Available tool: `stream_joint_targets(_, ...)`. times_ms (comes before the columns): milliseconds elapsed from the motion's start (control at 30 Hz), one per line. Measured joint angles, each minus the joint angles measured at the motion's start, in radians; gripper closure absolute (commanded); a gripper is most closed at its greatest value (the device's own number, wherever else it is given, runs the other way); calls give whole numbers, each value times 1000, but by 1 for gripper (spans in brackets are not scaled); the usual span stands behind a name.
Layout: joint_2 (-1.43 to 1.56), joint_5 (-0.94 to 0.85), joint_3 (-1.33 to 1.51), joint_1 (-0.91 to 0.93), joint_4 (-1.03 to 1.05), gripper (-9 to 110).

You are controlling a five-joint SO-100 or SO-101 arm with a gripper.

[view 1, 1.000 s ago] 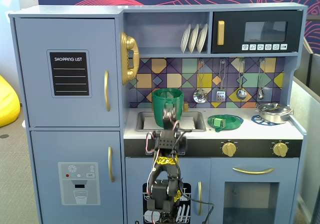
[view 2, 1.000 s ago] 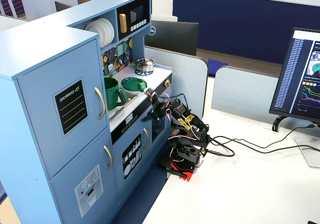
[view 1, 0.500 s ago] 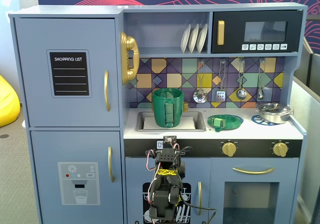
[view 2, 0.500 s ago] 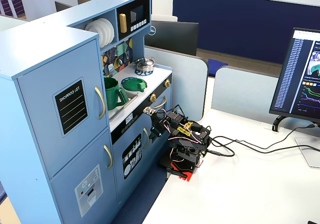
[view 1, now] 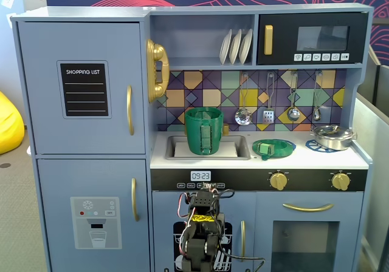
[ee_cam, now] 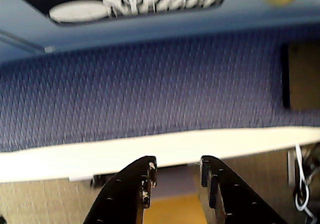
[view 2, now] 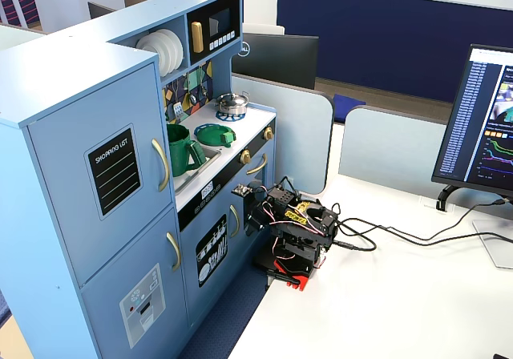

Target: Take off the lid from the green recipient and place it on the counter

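Lid (view 1: pixel 273 148) already off, flat on counter (view 1: pixel 316 158) just right of green bucket (view 1: pixel 203 130). Gripper (ee_cam: pixel 175 176) empty, fingers slightly apart, folded low below counter. Job looks done.

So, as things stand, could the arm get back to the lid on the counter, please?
Probably yes: the lid lies uncovered on the counter with nothing above it, though the arm is folded low below the counter's edge.

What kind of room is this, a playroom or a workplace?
Most likely an office or lab, not a playroom: the toy kitchen stands beside a white desk with a computer monitor and grey desk dividers, and a small robot arm is wired up on that desk.
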Motion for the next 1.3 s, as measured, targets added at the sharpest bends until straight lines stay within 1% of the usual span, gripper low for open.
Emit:
stream_joint_targets(333, 54, 0, 15, -74, 186, 101)
stream_joint_targets(567, 64, 6, 12, -78, 207, 101)
stream_joint_targets(833, 64, 92, -5, -97, 207, 101)
stream_joint_targets(1300, 64, 101, -6, -97, 207, 101)
